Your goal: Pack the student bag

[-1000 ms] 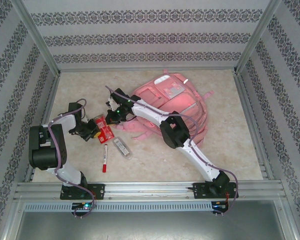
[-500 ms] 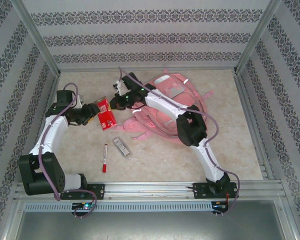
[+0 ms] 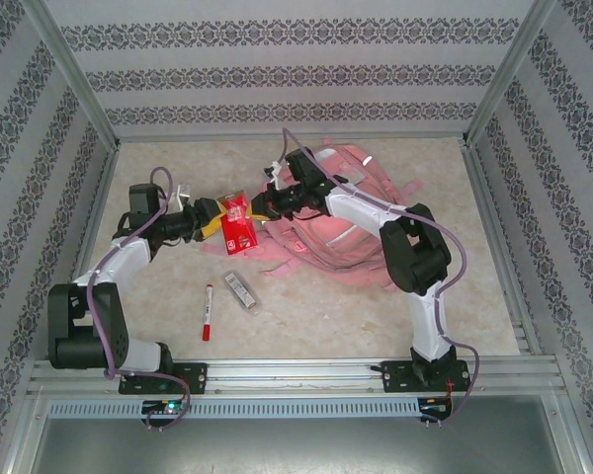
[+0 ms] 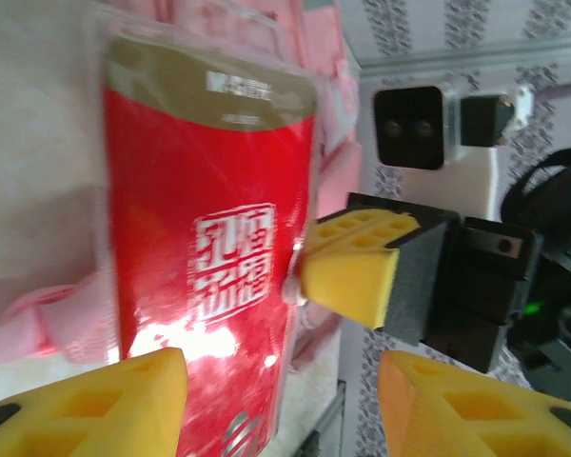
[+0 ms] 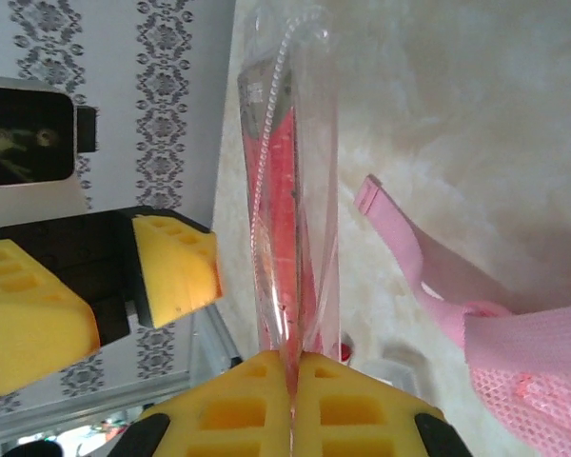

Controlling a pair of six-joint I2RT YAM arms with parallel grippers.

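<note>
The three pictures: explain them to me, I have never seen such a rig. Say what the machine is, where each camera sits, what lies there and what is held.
This is a robot with two arms bolted to the near edge of a table. The wide picture looks down from above and behind them. The other two come from a camera on each wrist, so that arm's own yellow fingers show at the bottom edge. On the table lie a big pink student bag, a red and white marker and a small pale packet. A red packet in clear wrap is held between the arms: the right gripper is shut on its edge, while the left gripper stands open beside it.
</note>
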